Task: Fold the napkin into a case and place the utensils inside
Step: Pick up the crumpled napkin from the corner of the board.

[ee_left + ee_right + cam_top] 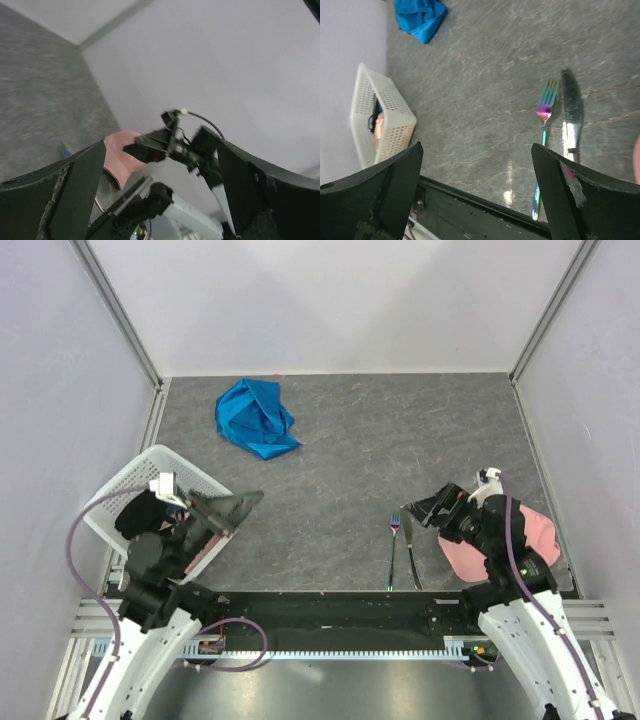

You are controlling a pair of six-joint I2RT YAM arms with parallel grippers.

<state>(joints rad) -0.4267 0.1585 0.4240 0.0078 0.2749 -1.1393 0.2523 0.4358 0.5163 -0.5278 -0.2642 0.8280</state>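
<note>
1. As far as the views show, the task has not begun. The napkin (256,417) lies crumpled in a loose heap at the far left of the tabletop (400,430), neither spread flat nor folded.
2. The fork (393,548) and the knife (411,558) lie bare and side by side at the near edge, in front of the right arm. Their heads point away from the arms, and they are well apart from the napkin.
3. The left fingers (75,200) are spread wide and grasp nothing. They hover by the right side of a white basket (150,468) on the near left.
4. The right fingers (385,195) are also spread and empty. They hang just to the right of the fork and knife, beside a pink cap (540,530).
5. By this reading every step is left: reach the napkin, flatten it, fold it into a narrow pocket, then slip the fork and knife inside.
</note>
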